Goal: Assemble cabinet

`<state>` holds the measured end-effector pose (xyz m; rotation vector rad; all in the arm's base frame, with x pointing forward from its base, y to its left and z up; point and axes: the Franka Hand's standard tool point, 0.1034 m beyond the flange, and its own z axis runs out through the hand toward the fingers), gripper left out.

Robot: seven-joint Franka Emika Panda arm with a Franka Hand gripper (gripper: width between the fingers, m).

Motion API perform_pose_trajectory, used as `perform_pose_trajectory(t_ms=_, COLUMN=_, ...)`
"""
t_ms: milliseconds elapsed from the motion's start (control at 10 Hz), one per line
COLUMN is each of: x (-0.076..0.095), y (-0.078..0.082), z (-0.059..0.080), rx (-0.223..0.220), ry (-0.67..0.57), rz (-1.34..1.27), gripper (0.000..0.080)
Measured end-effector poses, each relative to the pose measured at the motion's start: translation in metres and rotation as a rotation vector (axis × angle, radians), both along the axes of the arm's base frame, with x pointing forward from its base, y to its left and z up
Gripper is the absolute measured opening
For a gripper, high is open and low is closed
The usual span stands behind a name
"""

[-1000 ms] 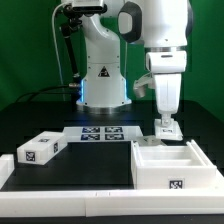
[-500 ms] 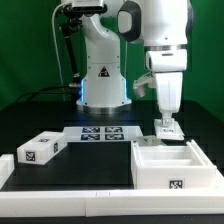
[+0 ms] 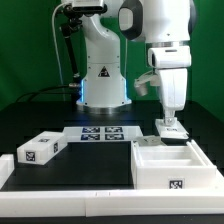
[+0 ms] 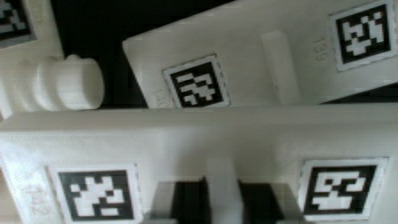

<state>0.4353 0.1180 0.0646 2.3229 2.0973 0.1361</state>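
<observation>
**Arm** [image 3: 165, 40]: reached down on the exterior view's right. Against the pictures of a moment earlier, its lower end had shifted slightly toward that right, at much the same height.

**Table** [image 3: 90, 160]: dark top. Nothing lying on it had moved.

**Body** [image 3: 150, 172]: open white box at the table's front, on the exterior view's right, with a tag on its near wall. It had not been displaced.

**Marker board** [image 3: 100, 133]: mid-table, before the arm's base.

**Block** [image 3: 40, 150]: on the exterior view's left, well apart from the body and not joined to it.

**Gripper** [image 3: 170, 130]: low, just behind the body's rear wall. In the wrist view the gripper [image 4: 228, 205] had its jaws drawn close together over a white panel [image 4: 214, 150] bearing two tags. The panel was clamped between them by its raised ridge. Beyond lay a second part [image 4: 249, 55], tagged, with a ribbed knob [image 4: 63, 82] beside its end.

**Finding:** the small sideways shift with closed jaws read as a carry of the white panel at the body's rear. With the block loose, the assembly was judged far from done
</observation>
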Motion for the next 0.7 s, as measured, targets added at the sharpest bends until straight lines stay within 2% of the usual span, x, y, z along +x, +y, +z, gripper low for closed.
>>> perform_pose_trajectory(t_ms=700, x=0.013, y=0.003, z=-0.004, rx=0.007, ry=0.0, rz=-0.006, gripper=0.0068)
